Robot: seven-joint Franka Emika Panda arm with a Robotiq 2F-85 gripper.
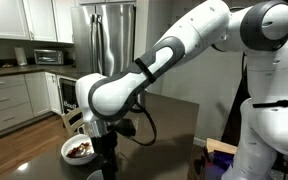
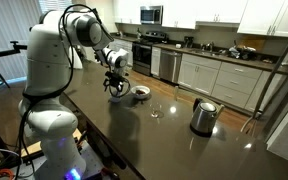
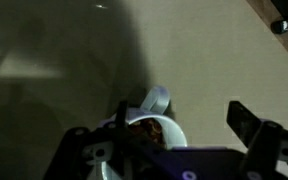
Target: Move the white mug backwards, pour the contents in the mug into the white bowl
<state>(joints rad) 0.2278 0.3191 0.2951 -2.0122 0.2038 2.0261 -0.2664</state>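
In the wrist view the white mug stands right below me, with brown contents inside and its handle pointing up-right. My gripper is open above it; the left finger sits over the mug's rim and the right finger is well clear over bare table. The white bowl with brown bits sits beside the gripper in both exterior views, where the bowl lies just past the gripper. The gripper partly hides the mug in both exterior views.
A clear drinking glass and a steel kettle stand further along the dark table. Kitchen cabinets and a fridge line the room behind.
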